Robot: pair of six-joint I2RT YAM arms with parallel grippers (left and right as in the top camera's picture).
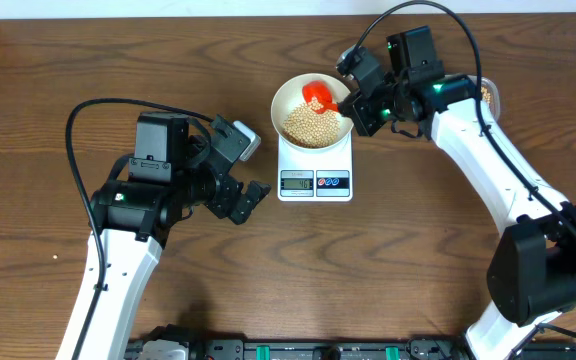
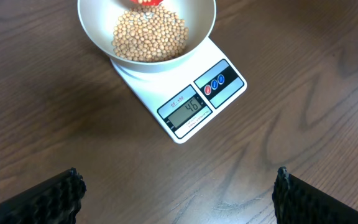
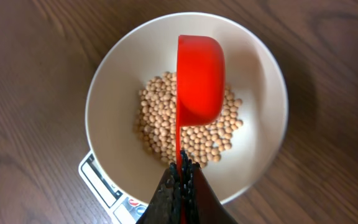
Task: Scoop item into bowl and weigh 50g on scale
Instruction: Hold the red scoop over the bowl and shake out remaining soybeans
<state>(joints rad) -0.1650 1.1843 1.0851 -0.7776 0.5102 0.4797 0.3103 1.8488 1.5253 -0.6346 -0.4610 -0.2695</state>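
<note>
The white bowl (image 1: 286,95) stands on the scale (image 1: 314,172) and holds a heap of the item, tan beans (image 1: 311,124). My right gripper (image 1: 351,100) is shut on the thin handle of a red scoop (image 1: 320,94), whose cup hangs turned on its side over the beans (image 3: 160,118). In the right wrist view the scoop (image 3: 199,74) runs up from the gripper (image 3: 182,171) across the bowl (image 3: 117,81). My left gripper (image 1: 250,168) is open, left of the scale, holding nothing. Its wrist view shows the gripper (image 2: 179,193), the bowl (image 2: 98,37) and the scale (image 2: 185,87), whose display reads 46.
A sliver of a container with beans (image 1: 487,95) shows behind the right arm at the back right. Black cables loop over both arms. The table's far edge (image 1: 168,18) runs along the top of the overhead view.
</note>
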